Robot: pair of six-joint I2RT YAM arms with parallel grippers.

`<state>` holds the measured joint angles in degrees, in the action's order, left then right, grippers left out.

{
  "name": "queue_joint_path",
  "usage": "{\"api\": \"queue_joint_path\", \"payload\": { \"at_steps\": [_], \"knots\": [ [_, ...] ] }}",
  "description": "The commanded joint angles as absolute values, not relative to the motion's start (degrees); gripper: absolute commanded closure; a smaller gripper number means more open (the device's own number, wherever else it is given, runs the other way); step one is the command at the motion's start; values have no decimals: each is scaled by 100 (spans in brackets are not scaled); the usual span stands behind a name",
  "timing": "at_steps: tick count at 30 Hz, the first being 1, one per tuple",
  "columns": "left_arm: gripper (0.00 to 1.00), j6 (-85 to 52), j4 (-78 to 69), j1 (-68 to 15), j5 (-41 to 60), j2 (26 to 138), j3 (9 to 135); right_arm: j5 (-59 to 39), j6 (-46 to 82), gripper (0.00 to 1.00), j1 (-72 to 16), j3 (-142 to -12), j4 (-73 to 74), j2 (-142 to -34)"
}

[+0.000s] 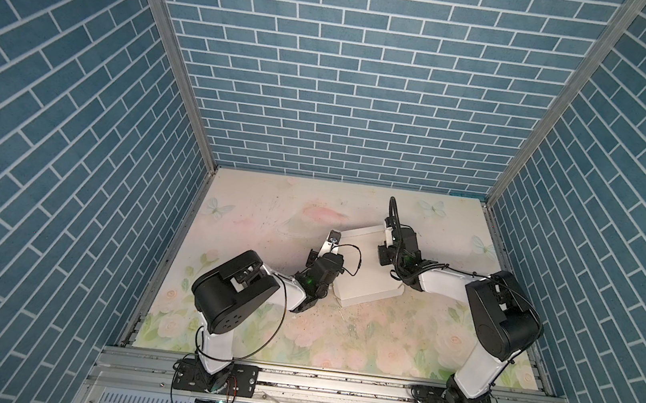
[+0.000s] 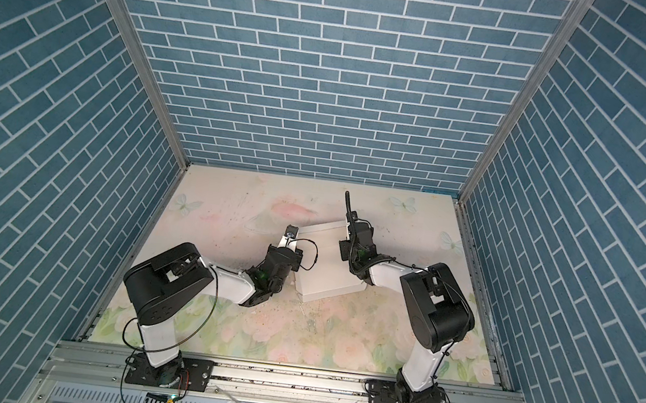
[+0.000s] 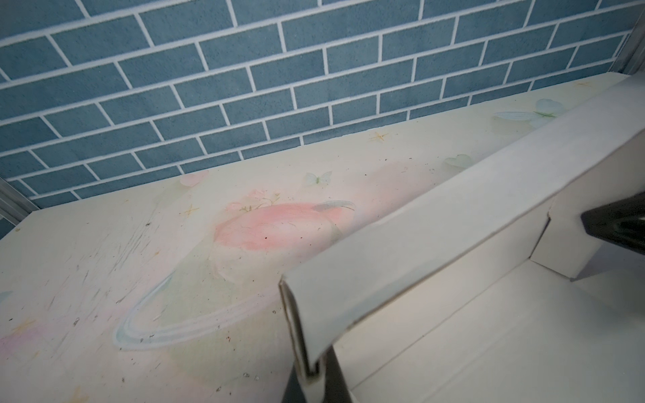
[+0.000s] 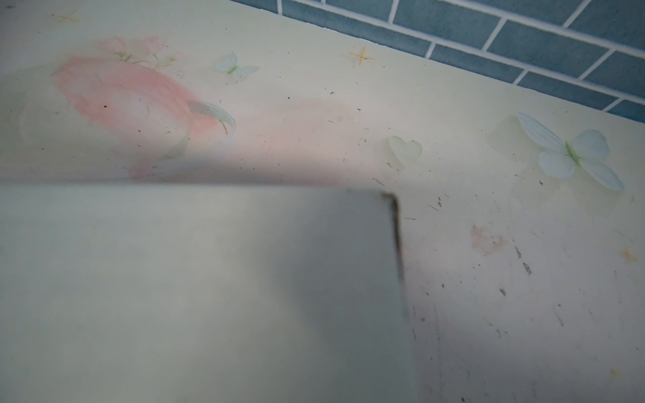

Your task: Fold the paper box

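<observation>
The paper box (image 1: 363, 266) sits in the middle of the frame on the surface (image 1: 253, 210). The left gripper (image 1: 333, 240) pinches its left wall. The right gripper (image 1: 388, 232) is shut tight at its upper right corner.

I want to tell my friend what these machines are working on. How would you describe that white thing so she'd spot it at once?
Look at the flower-printed table inside the blue brick walls. Near its middle, between the left arm and the right arm, sits the paper box, shallow and rectangular. It is the only plain white cardboard thing there.
</observation>
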<state>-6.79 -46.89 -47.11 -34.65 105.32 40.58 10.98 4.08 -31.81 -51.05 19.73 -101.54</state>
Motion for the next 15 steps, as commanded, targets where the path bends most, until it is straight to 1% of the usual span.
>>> {"api": "queue_joint_path", "payload": {
  "at_steps": [1, 8, 12, 15],
  "knots": [
    [100, -522, -3526, -4729, -2782, 10872, 3860, 850, 307, 92, -3287, -5132, 2121, -10056],
    [100, -457, -3560, -4720, -2729, 10905, 3862, 937, 355, 90, -3285, -5157, 2346, -10202],
    [100, -448, -3556, -4716, -2712, 10931, 3858, 957, 361, 85, -3278, -5177, 2523, -10279],
    [100, -457, -3577, -4711, -2681, 10936, 3868, 958, 363, 84, -3275, -5252, 2554, -10362]
  ]
}}
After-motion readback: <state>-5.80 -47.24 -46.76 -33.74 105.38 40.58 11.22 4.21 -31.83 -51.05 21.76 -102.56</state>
